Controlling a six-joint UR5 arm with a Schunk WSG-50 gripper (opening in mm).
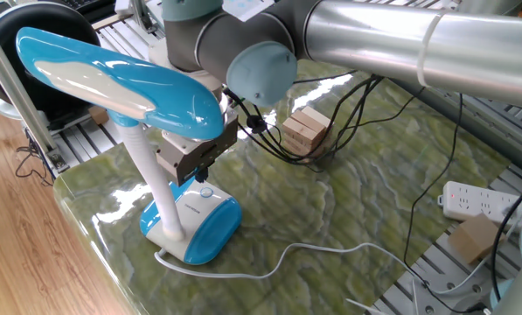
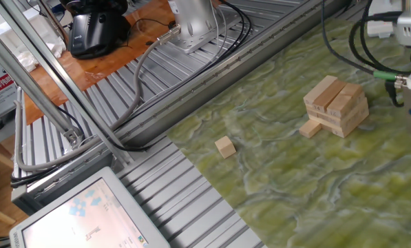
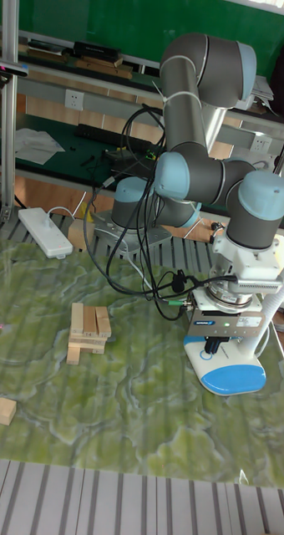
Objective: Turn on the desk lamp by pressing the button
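Glossy plastic, the desk lamp [image 1: 129, 96] looks light; I'd press squarely down on the button [image 1: 206, 192]. My hand's [image 1: 201, 175] fingers are nearly closed.

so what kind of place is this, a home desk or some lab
Most likely a robotics lab, not a home. An industrial robot arm stands bolted on a ribbed metal bench, cables trail across it, and the desk lamp and wooden blocks look like test props.

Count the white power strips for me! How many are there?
1 that shows: a white power strip lies on the metal slats off the mat's edge. Others could be hidden behind the arm.
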